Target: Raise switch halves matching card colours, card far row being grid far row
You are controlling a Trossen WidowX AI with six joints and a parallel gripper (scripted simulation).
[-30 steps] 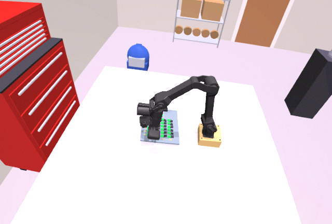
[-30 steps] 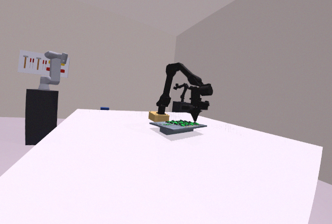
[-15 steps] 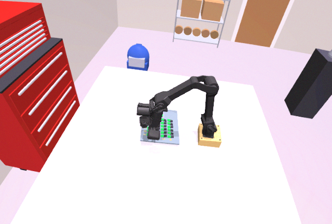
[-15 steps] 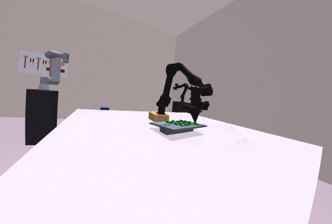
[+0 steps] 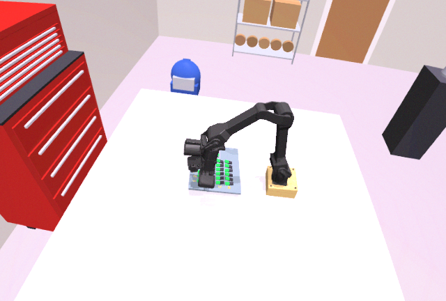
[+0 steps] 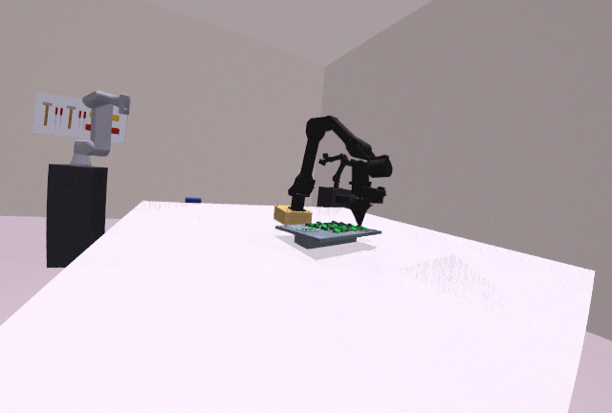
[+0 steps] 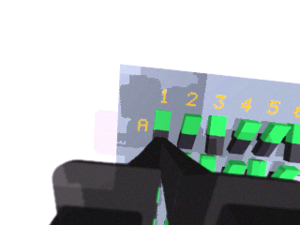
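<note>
Fingers pinched narrow on nothing, the hand sits over the near, dark half of switch A1 on the panel, whose green half lies just beyond the tips, farther from my arm

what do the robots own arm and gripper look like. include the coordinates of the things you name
The arm (image 5: 242,121) (image 6: 309,156) is black all over, with slim, rounded links and bulkier rounded joints. The gripper (image 6: 359,225) (image 7: 158,142) is black too: broad, blocky carriers with rounded corners bear fingers that taper to narrow tips. No coloured markings or loose cables show on either.
</note>
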